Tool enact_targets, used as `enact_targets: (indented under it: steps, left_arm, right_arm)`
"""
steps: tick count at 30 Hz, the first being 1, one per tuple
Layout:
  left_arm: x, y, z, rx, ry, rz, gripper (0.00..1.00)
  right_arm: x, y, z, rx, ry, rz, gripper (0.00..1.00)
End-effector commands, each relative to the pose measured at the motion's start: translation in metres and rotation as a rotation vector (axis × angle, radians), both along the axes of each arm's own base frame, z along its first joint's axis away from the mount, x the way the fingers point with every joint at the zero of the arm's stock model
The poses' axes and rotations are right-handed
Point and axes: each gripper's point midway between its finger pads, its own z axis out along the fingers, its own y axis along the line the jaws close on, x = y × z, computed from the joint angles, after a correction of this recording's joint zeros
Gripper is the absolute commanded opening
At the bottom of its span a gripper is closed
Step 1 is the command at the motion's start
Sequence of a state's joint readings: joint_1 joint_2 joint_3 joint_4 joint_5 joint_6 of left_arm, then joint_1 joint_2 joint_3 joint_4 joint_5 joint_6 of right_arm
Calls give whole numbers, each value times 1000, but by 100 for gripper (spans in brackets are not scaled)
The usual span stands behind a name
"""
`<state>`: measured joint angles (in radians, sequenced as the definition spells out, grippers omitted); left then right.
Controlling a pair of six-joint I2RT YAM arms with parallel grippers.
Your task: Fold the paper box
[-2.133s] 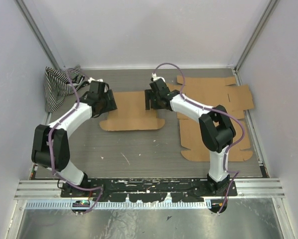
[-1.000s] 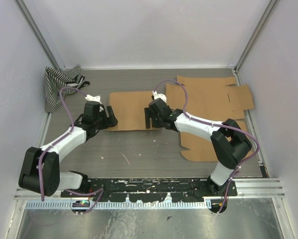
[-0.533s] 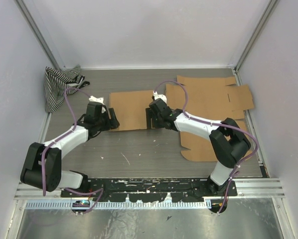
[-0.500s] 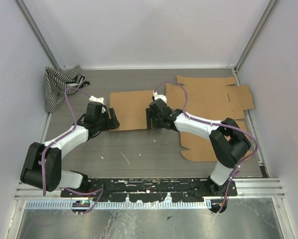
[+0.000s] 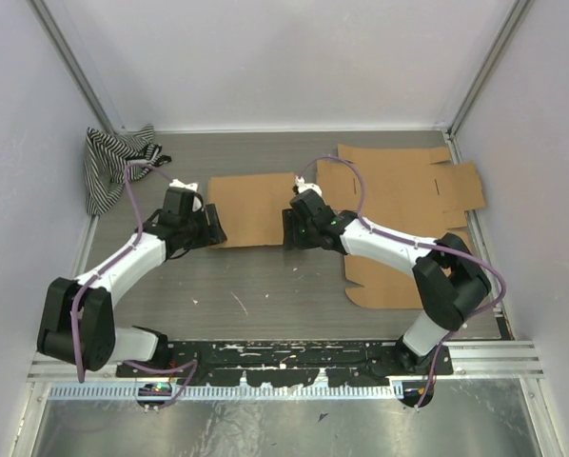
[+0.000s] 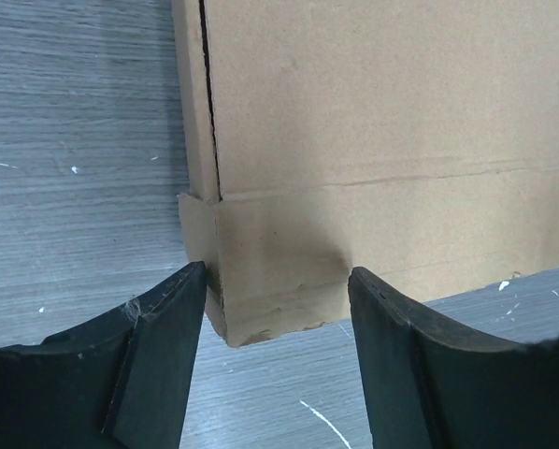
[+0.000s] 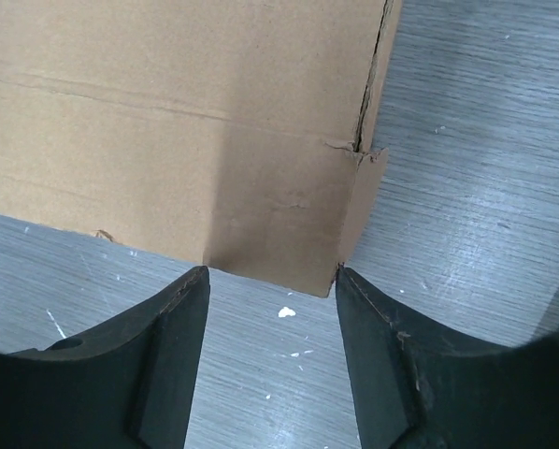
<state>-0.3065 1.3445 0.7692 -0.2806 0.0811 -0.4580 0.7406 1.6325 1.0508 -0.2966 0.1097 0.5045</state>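
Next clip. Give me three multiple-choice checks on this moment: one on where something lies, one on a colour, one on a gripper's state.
1. Where does the striped cloth lie?
A. In the far left corner of the table
B. At the table's near right corner
C. In the middle of the table

2. What colour are the robot's cables?
A. Green
B. Orange
C. Purple

3. How does the left gripper stand?
A. Shut on the cloth
B. Open, at the near left corner of the centre cardboard
C. Shut, raised high above the table

Answers:
1. A: the top view shows the cloth bunched where the left and back walls meet.
2. C: they show purple against the grey table.
3. B: the left wrist view shows its fingers apart, with the cardboard's corner between them.
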Motion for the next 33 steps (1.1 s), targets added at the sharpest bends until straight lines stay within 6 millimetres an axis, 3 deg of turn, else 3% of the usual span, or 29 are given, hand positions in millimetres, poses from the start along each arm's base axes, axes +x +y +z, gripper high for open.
enact_targets:
  steps: [1, 15, 23, 33]
  left_arm:
    - [-3, -7, 18, -38, -2, -15, 68]
    - [-5, -11, 37, -62, 4, -22, 65]
    - [-10, -11, 43, -57, 27, -30, 64]
    - [-8, -12, 26, -48, 54, -36, 64]
  right_arm:
    - [3, 12, 41, 89, -68, 14, 61]
    - [4, 21, 67, 144, -90, 41, 61]
    - [3, 20, 72, 134, -84, 37, 61]
    - [7, 17, 53, 86, -66, 29, 61]
